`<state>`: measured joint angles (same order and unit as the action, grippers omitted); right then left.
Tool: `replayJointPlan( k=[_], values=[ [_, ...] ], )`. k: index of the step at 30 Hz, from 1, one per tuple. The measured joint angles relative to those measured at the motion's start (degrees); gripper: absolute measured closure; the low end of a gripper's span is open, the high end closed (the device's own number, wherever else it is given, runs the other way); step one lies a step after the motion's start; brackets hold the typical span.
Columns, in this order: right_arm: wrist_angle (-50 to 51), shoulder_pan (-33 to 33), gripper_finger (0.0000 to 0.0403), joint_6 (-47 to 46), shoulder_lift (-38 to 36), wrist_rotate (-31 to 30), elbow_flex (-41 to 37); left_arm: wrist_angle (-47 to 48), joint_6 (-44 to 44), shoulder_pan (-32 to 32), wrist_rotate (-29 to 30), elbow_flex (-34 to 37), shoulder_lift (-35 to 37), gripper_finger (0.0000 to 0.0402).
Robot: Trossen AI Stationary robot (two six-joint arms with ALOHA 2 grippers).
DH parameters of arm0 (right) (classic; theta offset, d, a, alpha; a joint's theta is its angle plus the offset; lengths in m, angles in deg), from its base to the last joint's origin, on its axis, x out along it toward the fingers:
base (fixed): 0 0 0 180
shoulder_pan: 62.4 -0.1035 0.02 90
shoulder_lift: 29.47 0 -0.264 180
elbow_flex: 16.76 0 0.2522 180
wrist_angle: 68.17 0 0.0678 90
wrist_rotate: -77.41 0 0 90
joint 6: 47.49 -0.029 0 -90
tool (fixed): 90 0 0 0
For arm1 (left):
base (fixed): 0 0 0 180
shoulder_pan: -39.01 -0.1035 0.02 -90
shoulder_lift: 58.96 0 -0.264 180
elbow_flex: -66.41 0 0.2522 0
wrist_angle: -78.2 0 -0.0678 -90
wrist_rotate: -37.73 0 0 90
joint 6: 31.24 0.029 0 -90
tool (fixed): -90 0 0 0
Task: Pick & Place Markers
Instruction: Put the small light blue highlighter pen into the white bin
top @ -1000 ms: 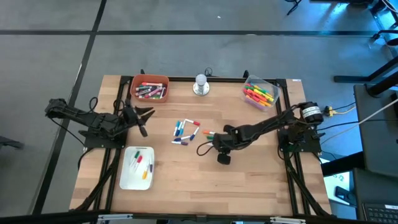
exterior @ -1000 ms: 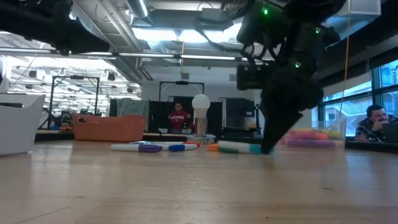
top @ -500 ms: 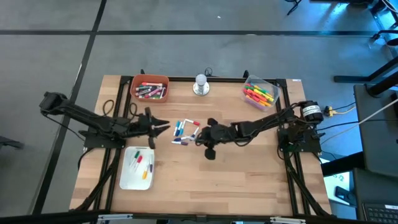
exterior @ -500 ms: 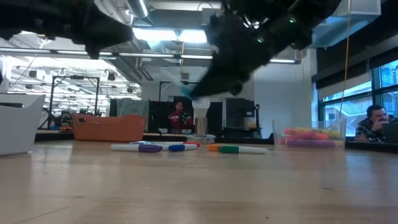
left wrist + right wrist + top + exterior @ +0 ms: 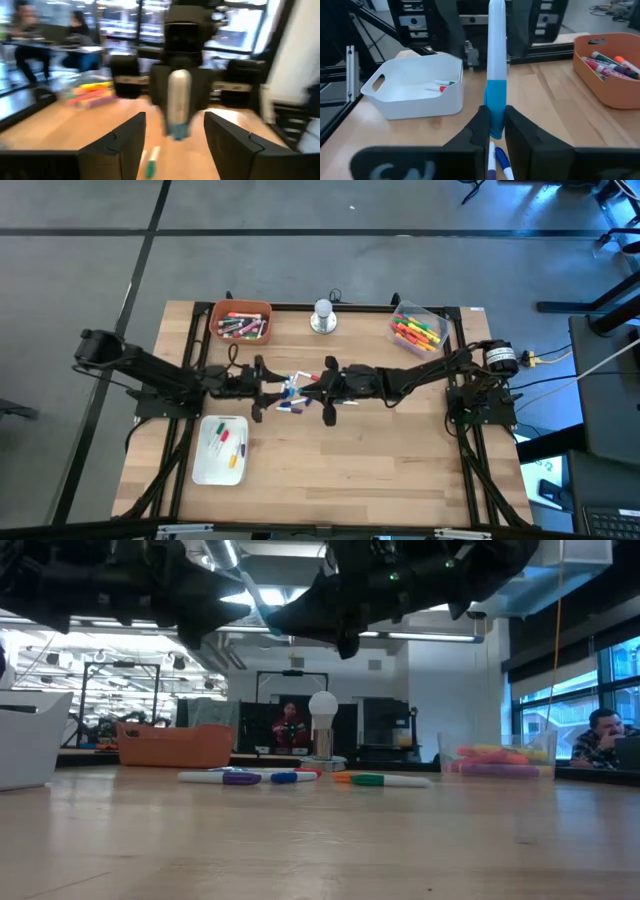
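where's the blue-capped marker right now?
In the high view the blue-capped marker is mid-table, above the loose markers. The right gripper holds it by the cap, pointing at the open left gripper.

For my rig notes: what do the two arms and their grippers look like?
Both arms are dark, jointed links with black cables looping at their bases. The left gripper has two broad, matte black fingers; the right gripper has similar dark fingers. Small green lights glow on an arm in the low view.
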<state>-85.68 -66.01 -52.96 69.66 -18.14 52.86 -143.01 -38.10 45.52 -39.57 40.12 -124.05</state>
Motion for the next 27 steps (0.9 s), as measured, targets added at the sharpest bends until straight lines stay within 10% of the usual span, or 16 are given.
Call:
replayJointPlan(
  k=[8, 17, 21, 27],
  values=[
    [0.02, -0.40, 0.0358, 1.63, 0.00, 1.76, 0.00, -0.99, 0.05, -1.81, -2.88, -3.37, -4.37, 0.0216],
    [1.64, -0.26, 0.0354, 2.31, 0.00, 5.27, 0.00, 1.57, -1.21, -1.71, -5.96, -5.11, -5.49, 0.0361],
    [2.07, -0.34, 0.0334, 4.03, 0.07, 6.80, 0.00, 14.91, -10.07, -2.16, -7.36, -5.13, 0.36, 0.0369],
    [17.50, 0.00, 0.0297, 2.97, -0.02, -6.54, 0.07, 58.55, -18.21, 0.17, -5.77, -11.81, 15.19, 0.0369]
  ],
)
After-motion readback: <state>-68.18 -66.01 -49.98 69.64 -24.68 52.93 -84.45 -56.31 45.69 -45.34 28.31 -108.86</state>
